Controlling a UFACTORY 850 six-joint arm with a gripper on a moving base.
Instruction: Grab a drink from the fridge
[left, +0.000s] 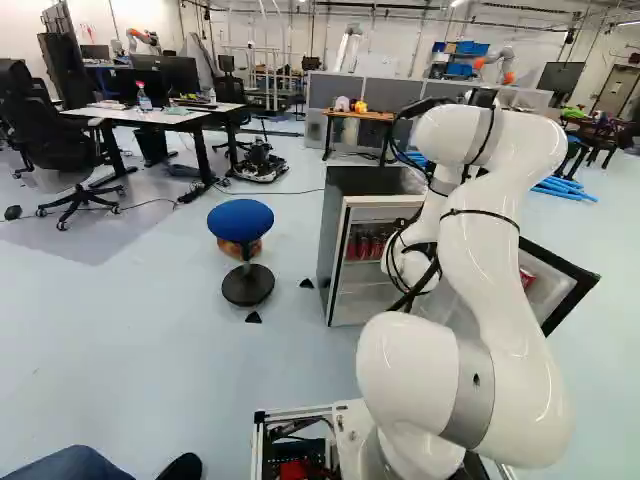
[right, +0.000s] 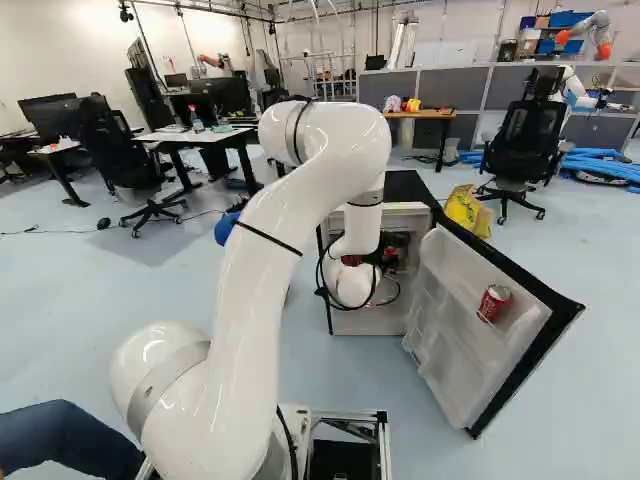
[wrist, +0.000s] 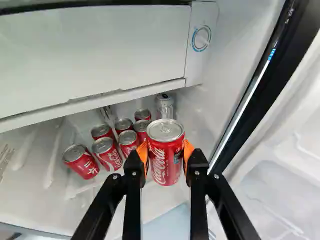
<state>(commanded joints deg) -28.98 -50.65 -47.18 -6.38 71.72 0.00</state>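
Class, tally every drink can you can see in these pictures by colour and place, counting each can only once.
Red can in the hand: 1
Red cans inside the fridge: 7
Silver can inside the fridge: 1
Red can in the door: 1
Total: 10

Pale shelf (wrist: 55, 205) beneath clustered red cans (wrist: 111, 158) and one silver can (wrist: 165, 108).

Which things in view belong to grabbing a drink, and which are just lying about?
Part of the job:
- gripper, shut on a red can
- fridge, its door open
- other cans inside, more drinks to choose from

Just lying about:
- blue stool
- yellow bag
- blue tubes
- black office chair
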